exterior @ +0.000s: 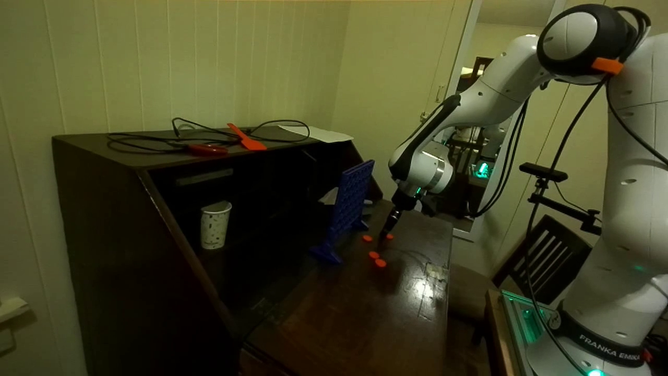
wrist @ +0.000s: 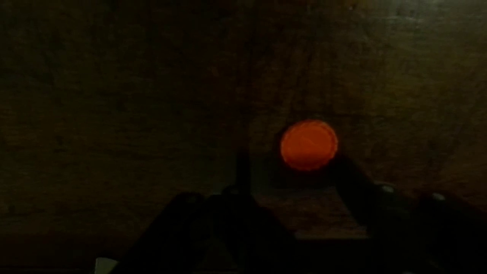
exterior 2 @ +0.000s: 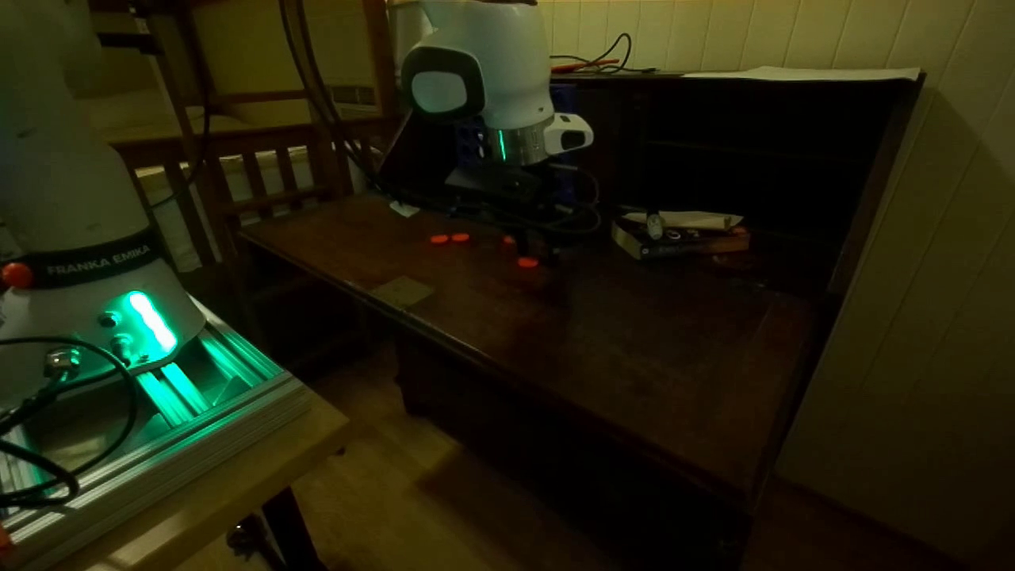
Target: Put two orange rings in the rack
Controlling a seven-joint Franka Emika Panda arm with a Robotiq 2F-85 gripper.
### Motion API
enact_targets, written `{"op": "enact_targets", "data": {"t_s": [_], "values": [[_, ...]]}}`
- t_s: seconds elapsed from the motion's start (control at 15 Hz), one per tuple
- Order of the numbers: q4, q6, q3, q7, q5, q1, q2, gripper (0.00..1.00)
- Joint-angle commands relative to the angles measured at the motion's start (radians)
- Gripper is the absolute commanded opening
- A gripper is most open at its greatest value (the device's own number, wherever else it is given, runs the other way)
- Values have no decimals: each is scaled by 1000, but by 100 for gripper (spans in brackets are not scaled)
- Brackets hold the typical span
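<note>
Down at the desk surface, my gripper (wrist: 291, 161) stands open over an orange ring (wrist: 309, 145). In the wrist view the ring lies in front of the gap, close to the right finger (wrist: 355, 190) and apart from the left finger (wrist: 243, 171). An exterior view has the gripper tip right beside this ring (exterior: 390, 237). Another orange ring (exterior: 367, 238) lies closer to the rack, and a pair of rings (exterior: 377, 259) rests nearby. The dark blue rack (exterior: 350, 198) stands upright on the desk beside the gripper; in an exterior view the arm partly hides the rack (exterior 2: 563, 99).
A patterned cup (exterior: 215, 224) stands in the cabinet. On the cabinet top lie an orange-red tool (exterior: 248, 138), black cables and paper (exterior: 318, 133). Books (exterior 2: 682, 238) lie at the desk's back. The cabinet (exterior: 99, 219) walls in the desk's rear side.
</note>
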Motion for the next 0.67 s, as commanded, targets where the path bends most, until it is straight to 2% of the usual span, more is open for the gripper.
{"op": "enact_targets", "data": {"t_s": [0.0,0.07,0.13,0.2,0.33,0.6], "values": [[-8,-11,-9,-15,-21,-2,2,80],[-10,-14,-11,-14,-24,-1,2,82],[-11,-16,-15,-11,-28,1,3,78],[-12,-19,-17,-10,-30,2,3,57],[-12,-22,-25,-4,-38,5,0,47],[-14,-31,-43,10,-57,15,-7,18]]}}
